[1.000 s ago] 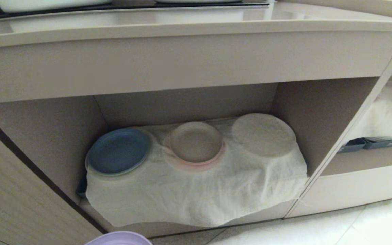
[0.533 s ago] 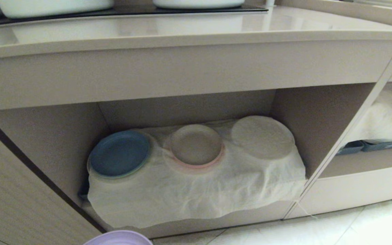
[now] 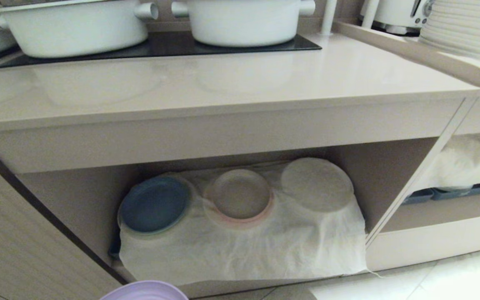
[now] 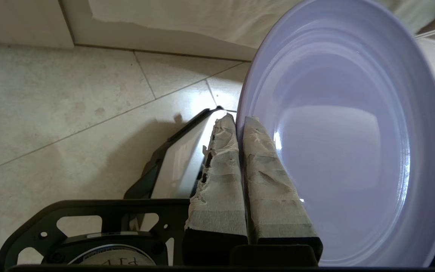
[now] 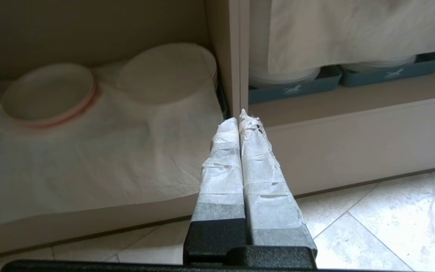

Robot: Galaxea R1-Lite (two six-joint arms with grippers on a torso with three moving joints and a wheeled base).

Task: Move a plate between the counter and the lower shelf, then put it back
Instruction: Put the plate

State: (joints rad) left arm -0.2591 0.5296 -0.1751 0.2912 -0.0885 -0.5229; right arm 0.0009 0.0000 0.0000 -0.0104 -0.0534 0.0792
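Lavender plate (image 4: 349,143) pinched by its rim in the left tool (image 4: 239,121), held above the tiled floor (image 4: 51,113) in front of the lower shelf (image 3: 390,183). Right tool (image 5: 239,120) closed, empty, near the shelf's right front corner. White pots (image 3: 240,18) at the tabletop (image 3: 223,83) back edge.

Both grippers look alike. The left gripper (image 4: 239,122) and the right gripper (image 5: 239,120) each have two long fingers wrapped in torn white tape, on black bases.
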